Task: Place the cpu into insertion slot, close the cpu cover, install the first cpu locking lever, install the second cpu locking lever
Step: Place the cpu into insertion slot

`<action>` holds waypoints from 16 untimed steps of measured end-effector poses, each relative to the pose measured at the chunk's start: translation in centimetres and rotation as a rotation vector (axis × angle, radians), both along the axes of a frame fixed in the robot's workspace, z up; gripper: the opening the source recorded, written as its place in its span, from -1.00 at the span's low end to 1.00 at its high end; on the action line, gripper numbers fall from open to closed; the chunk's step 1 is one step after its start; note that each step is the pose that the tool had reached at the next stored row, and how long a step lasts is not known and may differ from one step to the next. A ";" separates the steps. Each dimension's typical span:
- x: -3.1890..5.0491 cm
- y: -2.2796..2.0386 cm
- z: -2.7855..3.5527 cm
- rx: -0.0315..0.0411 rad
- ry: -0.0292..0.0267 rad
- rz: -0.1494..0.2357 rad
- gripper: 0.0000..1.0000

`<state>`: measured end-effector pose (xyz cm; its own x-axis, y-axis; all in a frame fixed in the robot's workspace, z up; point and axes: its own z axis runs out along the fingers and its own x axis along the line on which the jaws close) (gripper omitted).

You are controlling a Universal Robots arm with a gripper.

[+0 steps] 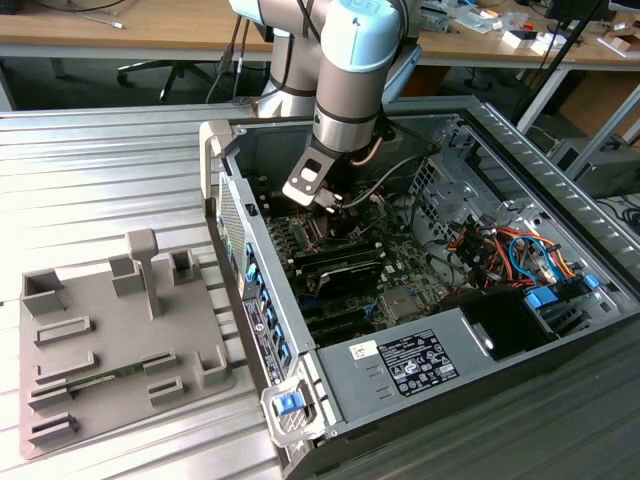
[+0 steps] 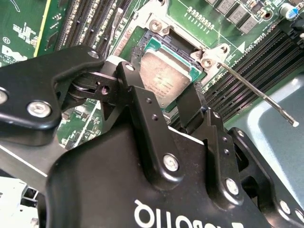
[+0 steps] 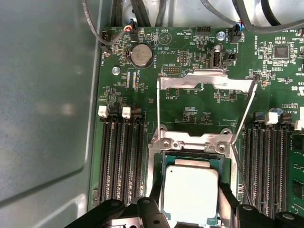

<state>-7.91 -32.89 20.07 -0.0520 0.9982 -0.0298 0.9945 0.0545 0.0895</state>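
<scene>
While the gripper is pinching the cpu by opposite edges, I am seeing it sitting in the insertion slot — the cpu cover standing open

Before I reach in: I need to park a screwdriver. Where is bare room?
Bare ribbed tabletop lies between the grey fixture plate and the wooden desk, and again past the computer case at the exterior view's lower right. Inside it is crowded: the gripper hangs over the cpu, cables crowd its end at the exterior view's right.
</scene>
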 end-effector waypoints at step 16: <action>0.06 -0.01 -0.36 -0.0017 0.0008 0.017 0.10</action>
